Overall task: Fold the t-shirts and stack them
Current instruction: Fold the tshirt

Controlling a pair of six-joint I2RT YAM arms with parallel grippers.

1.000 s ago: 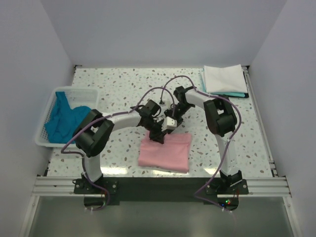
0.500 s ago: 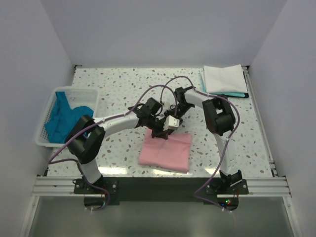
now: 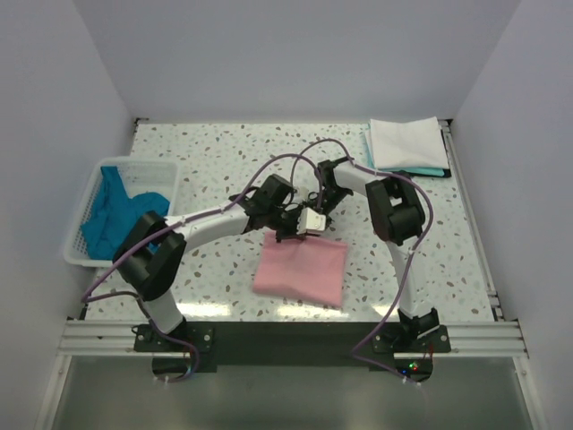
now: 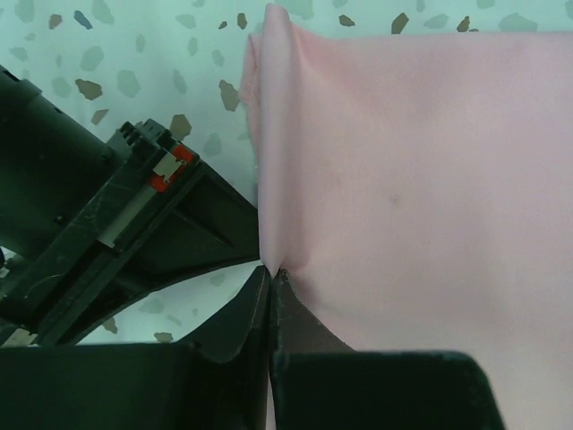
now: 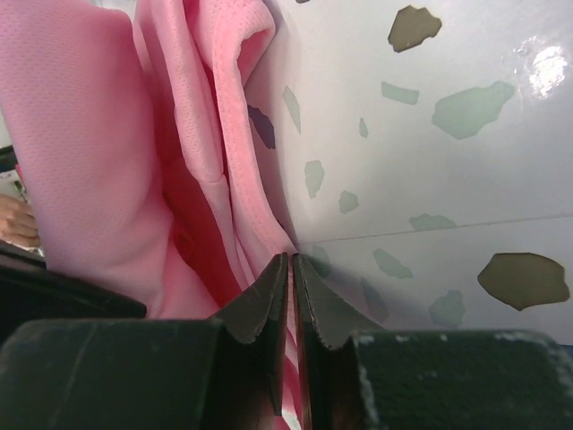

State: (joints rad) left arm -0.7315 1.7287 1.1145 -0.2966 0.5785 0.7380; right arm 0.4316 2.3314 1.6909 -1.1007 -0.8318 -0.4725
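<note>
I see the folded pink t-shirt point(image 3: 300, 271) lying low in the centre of the top view, with my left gripper point(image 4: 270, 274) and right gripper point(image 5: 291, 262) both pinched shut on its far edge. At upper right a folded white t-shirt point(image 3: 407, 141) tops a folded teal t-shirt point(image 3: 431, 172). Crumpled teal t-shirts point(image 3: 112, 215) wait unfolded in the basket point(image 3: 134, 165) at left.

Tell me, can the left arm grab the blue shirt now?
Probably not yet: the left pincer is shut on the pink shirt. Nothing stands between it and the blue shirt in the basket, so after letting go it likely could.
</note>
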